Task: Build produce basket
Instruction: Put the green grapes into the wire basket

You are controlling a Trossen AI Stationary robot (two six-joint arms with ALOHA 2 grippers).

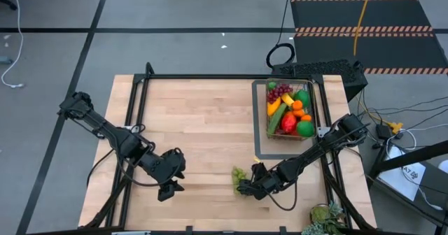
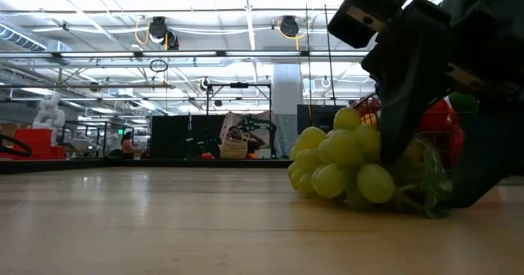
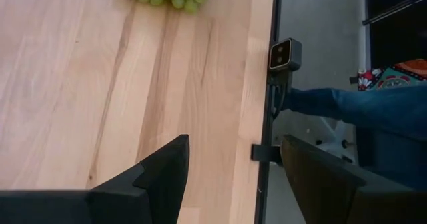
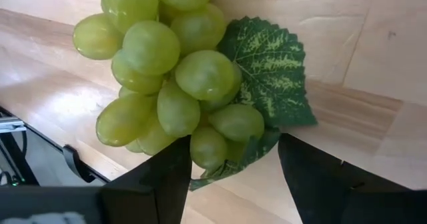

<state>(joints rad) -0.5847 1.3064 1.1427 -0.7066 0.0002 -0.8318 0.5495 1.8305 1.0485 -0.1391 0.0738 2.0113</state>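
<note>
Jaws of the right gripper (image 4: 230, 177) straddle green grapes (image 4: 167, 84) — basket (image 1: 288, 109) well apart.

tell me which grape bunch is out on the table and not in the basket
The green grapes, lying on the bare wood by the right gripper. The purple bunch sits inside the basket with the other produce.

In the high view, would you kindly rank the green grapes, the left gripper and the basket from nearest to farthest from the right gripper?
From the right gripper:
1. Green grapes, at its fingertips.
2. Left gripper, across the table's near edge.
3. Basket, far right corner, holding produce.
</note>
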